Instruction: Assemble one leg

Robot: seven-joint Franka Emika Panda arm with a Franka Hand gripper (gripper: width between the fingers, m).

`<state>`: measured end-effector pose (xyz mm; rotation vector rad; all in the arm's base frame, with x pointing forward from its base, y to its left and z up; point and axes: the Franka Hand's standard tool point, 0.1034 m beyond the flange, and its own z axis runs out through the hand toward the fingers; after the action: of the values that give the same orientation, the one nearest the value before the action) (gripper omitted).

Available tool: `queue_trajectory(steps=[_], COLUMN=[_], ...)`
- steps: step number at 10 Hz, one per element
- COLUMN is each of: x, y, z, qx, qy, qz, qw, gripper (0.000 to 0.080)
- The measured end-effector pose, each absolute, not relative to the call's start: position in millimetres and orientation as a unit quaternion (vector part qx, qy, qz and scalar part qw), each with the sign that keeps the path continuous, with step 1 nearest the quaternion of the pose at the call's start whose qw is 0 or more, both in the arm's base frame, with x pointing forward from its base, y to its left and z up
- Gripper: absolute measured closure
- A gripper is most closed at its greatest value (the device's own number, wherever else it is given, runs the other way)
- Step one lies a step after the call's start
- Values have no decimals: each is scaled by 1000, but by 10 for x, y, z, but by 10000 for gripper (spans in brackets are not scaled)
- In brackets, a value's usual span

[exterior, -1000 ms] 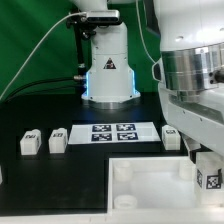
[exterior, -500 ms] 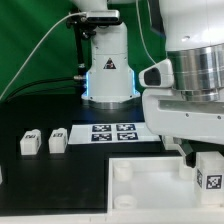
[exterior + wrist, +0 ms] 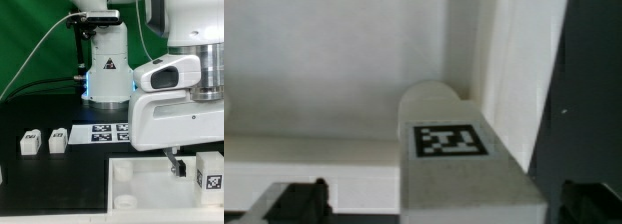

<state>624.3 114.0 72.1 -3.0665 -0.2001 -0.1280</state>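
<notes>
A leg [image 3: 446, 140], a small white block with a square tag on its face, stands upright between my fingertips in the wrist view. My gripper [image 3: 441, 205] is open and straddles it, with a gap on each side. In the exterior view the same leg [image 3: 211, 176] stands at the right edge of the large white panel [image 3: 140, 195]. The gripper [image 3: 190, 168] hangs just above and beside it, and one dark finger [image 3: 180, 165] shows. Two more legs [image 3: 30, 142] [image 3: 58, 139] lie on the black table at the exterior view's left.
The marker board [image 3: 108, 132] lies flat behind the panel. The robot base [image 3: 107, 70] stands at the back centre. The panel has round corner sockets [image 3: 122, 172]. The gripper's white body [image 3: 180, 100] hides the exterior view's right side.
The gripper has come down and moved toward the exterior view's left, ending over the leg at the panel's right edge. The leg and the other parts have not moved.
</notes>
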Motion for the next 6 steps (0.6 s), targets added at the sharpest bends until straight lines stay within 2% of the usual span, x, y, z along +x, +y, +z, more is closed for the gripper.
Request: queue_trajectory(steps=[1,2,3,4,5,6], x=[6241,6242,6241,6240,6240,6240], y=[1148,1144,1150,1154,1151,1149], z=[721,721,721,721,720,720], qx=[-998,-998,-998,-998,-996,-991], qy=[-34,-35,-9,30,63,122], qz=[-40,-41,-39,-38,-37,-34], qw=[36,36,38,40,41,43], gripper=[150,273,273,431,508,508])
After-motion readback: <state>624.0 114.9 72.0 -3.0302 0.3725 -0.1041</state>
